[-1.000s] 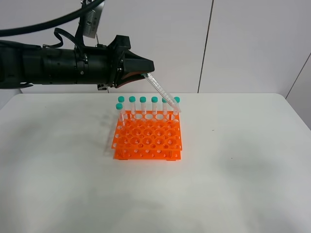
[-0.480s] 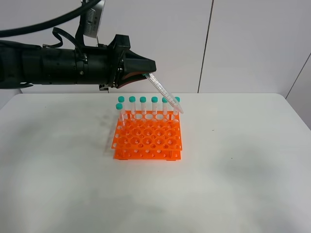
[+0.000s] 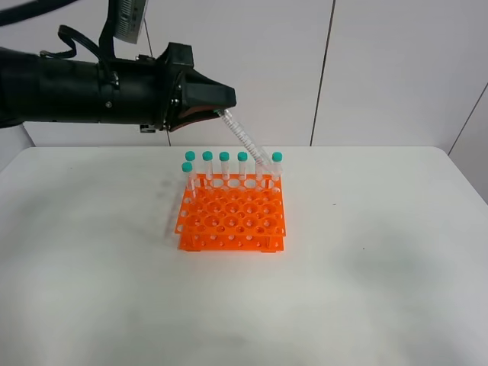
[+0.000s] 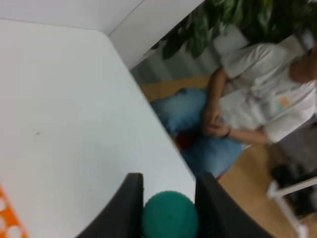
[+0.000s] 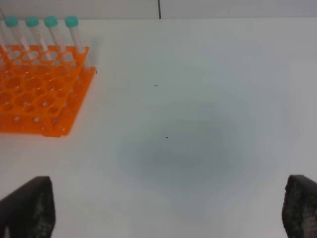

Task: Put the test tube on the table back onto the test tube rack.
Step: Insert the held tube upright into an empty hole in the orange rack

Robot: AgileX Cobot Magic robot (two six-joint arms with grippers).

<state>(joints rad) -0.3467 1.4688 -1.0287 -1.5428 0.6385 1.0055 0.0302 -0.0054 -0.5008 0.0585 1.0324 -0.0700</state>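
My left gripper [image 3: 222, 109] hangs above the back of the orange test tube rack [image 3: 232, 219], shut on the teal cap of the test tube [image 3: 245, 140]. The tube slants down to the right, its tip near the rack's back right corner, among the upright tubes there. In the left wrist view the cap [image 4: 170, 217] sits clamped between the two black fingers [image 4: 127, 208]. My right gripper [image 5: 163, 201] is open above the bare table [image 5: 198, 74], with the rack [image 5: 39, 94] off to one side. The exterior high view does not show it.
Several teal-capped tubes [image 3: 224, 164] stand upright in the rack's back row and one at its left edge [image 3: 187, 177]. A seated person [image 4: 247, 109] is beyond the table's edge [image 4: 153, 124] in the left wrist view. White table [image 3: 381, 267] surrounds the rack.
The left arm has drawn back to the left and slightly up, carrying the slanted tube with it. The tube's tip has shifted left along the back row. The right gripper stays open.
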